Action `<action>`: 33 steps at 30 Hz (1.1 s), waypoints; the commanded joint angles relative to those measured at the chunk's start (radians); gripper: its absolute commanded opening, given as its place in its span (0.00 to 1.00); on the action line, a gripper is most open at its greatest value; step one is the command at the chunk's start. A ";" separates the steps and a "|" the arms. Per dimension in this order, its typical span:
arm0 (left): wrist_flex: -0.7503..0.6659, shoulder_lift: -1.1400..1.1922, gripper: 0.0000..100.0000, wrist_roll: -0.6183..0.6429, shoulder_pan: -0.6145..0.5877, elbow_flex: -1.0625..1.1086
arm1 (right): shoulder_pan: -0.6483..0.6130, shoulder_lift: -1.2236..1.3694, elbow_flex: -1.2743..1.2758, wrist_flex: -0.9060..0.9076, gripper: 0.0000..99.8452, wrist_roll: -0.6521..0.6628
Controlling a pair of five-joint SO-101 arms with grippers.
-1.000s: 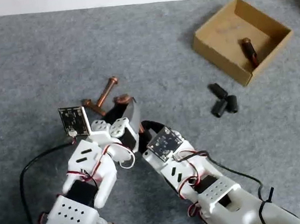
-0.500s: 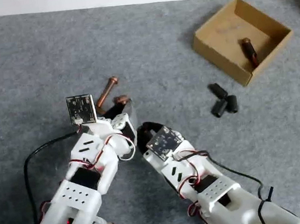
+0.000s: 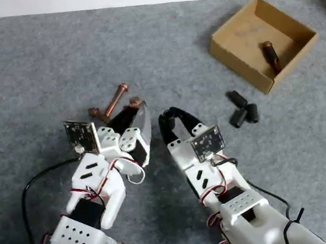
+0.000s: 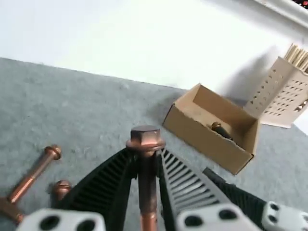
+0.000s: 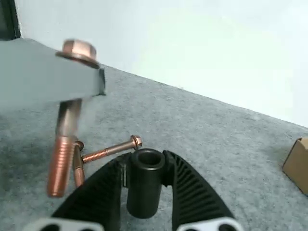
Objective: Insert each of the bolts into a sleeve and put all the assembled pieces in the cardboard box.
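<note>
As seen from the left wrist, have a copper bolt [image 4: 145,139] clamped in the left gripper [image 4: 147,156]: hex head up just past the tips, shank running down between the ribbed black jaws. Reads as closed tight on the bolt, held clear of the grey carpet [image 3: 35,66]. Cross-checks in the right wrist view: same bolt hanging threaded end down, slightly tilted, just to one side of the sleeve [image 5: 144,185]. Have that black sleeve pinched lengthwise in the right gripper [image 5: 146,166], open bore end showing at the tips, jaws pressed on both flanks. Puts bolt and sleeve near each other but apart, not yet mated. From the high view, see both grippers side by side mid-table, tips pointing away from the arm bases, a gap between them. Count three loose bolts on the carpet just beyond the left gripper: long bolt [image 3: 115,101] lying diagonal, second bolt [image 3: 94,113] showing little beyond its head beside the wrist camera board [image 3: 81,134], third with its head close to the gripper's fingers. Count three spare sleeves [image 3: 241,109] bunched together between the right gripper and the cardboard box [image 3: 241,33]. Find the box toward the far right of the carpet, turned corner-on, top open. Holds one assembled piece [image 3: 271,56], dark sleeve with copper head poking out, lying toward the right-hand wall in the high view. Behind the box in the left wrist view, spot a white perforated holder [image 4: 284,91] with wooden sticks [image 4: 298,53].
</note>
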 commanded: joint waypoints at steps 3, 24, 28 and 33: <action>-0.017 0.056 0.01 -0.006 0.004 -0.191 | 0.015 -0.027 0.127 -0.031 0.00 -0.009; -0.318 0.484 0.01 -0.132 0.131 -0.286 | 0.015 -0.024 0.127 -0.013 0.00 -0.008; -0.318 0.484 0.01 -0.034 0.124 -0.308 | 0.004 -0.024 0.128 0.018 0.00 -0.006; -0.318 0.484 0.01 0.049 0.091 -0.340 | -0.008 -0.024 0.128 0.019 0.00 -0.006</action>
